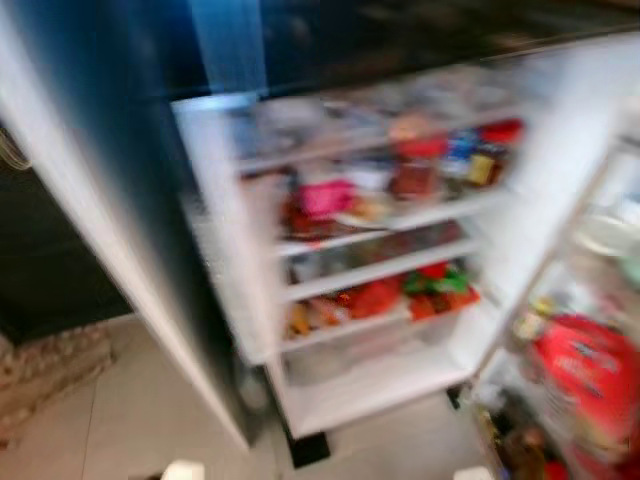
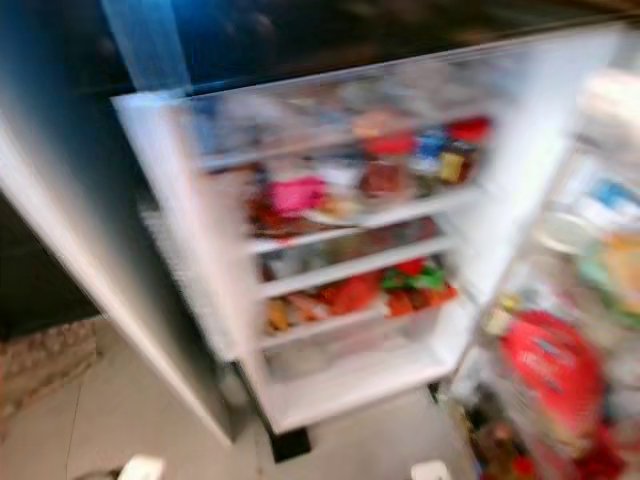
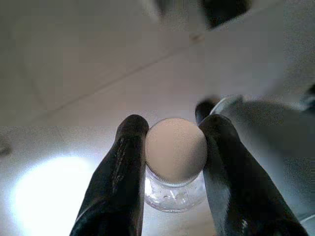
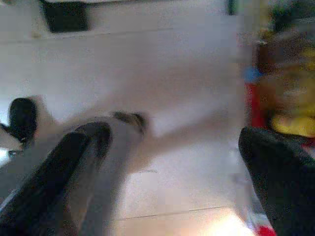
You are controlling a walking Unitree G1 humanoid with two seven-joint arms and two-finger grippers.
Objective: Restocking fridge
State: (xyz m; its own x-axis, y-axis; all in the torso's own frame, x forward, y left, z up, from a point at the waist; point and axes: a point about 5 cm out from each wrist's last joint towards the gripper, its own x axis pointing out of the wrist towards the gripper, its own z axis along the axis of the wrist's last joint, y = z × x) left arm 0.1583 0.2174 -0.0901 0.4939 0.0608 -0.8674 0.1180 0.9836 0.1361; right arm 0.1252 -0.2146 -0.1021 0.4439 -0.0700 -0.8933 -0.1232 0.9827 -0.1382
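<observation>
Fridge (image 1: pixel 400 300) open, shelves packed; left tool (image 3: pixel 172 162) grips capped bottle (image 3: pixel 175 167).

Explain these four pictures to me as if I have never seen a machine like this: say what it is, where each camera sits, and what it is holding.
This is a wheeled robot with two arms. The two wide, blurred pictures come from its head camera and show an open white fridge with crowded shelves, and a red packet in the door on the right. The other two come from wrist cameras looking along each arm's black fingers. The left gripper is shut on a small clear bottle with a pale round cap. The right gripper is open and holds nothing, above pale floor tiles.
</observation>
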